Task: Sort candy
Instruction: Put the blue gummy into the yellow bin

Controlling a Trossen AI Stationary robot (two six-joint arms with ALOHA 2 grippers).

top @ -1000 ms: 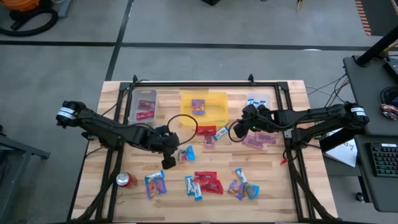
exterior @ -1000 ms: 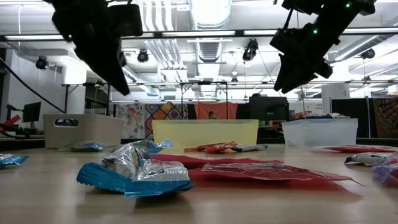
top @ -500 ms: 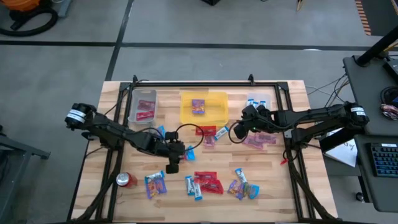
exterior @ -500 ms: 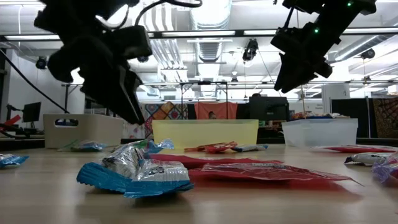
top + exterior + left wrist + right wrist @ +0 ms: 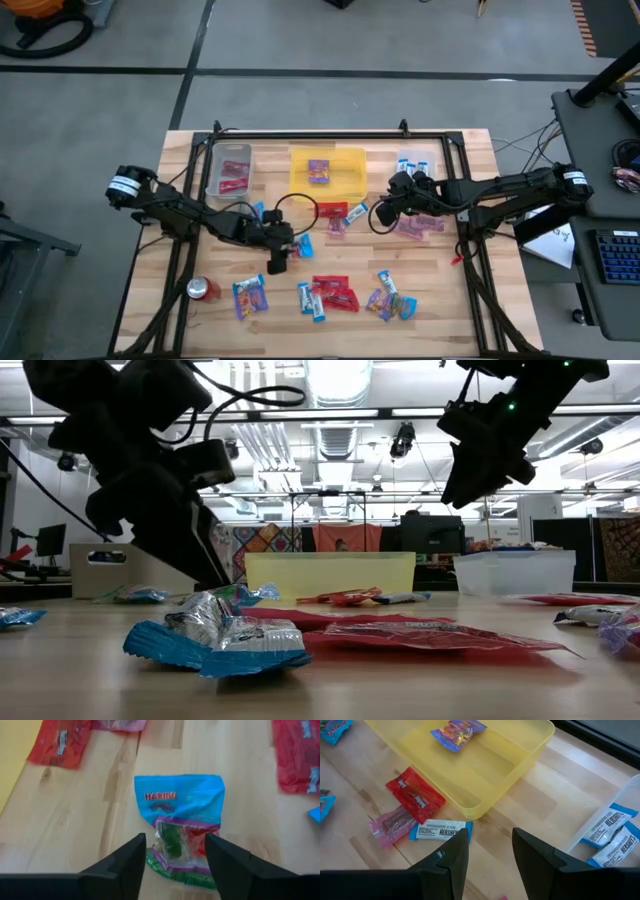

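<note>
A blue Haribo packet (image 5: 180, 805) lies flat on the wooden table, seen from above as a small blue packet (image 5: 304, 246) near the middle. My left gripper (image 5: 175, 842) is open, low over the table, one finger on each side of the packet's clear end. My right gripper (image 5: 490, 840) hangs open well above the table (image 5: 480, 460), just right of the yellow bin (image 5: 470, 765). A blue-and-white Hershey's bar (image 5: 440, 830) lies below it. More candy (image 5: 330, 295) is scattered toward the near edge. My left gripper comes at the Haribo packet's clear end (image 5: 175, 845) from above, slanting forward, one finger on each side. The packet lies flat on the table. I cannot tell whether the fingers touch it.
Three bins stand along the far side: a clear one (image 5: 230, 170) with red packets, the yellow one (image 5: 327, 172) with a purple packet, and a clear one (image 5: 415, 165) with blue-and-white bars. A red soda can (image 5: 203, 289) lies at the near left.
My left gripper has come down toward the table and a little toward its right edge, ending low at the blue packet. The packet has stayed where it was.
</note>
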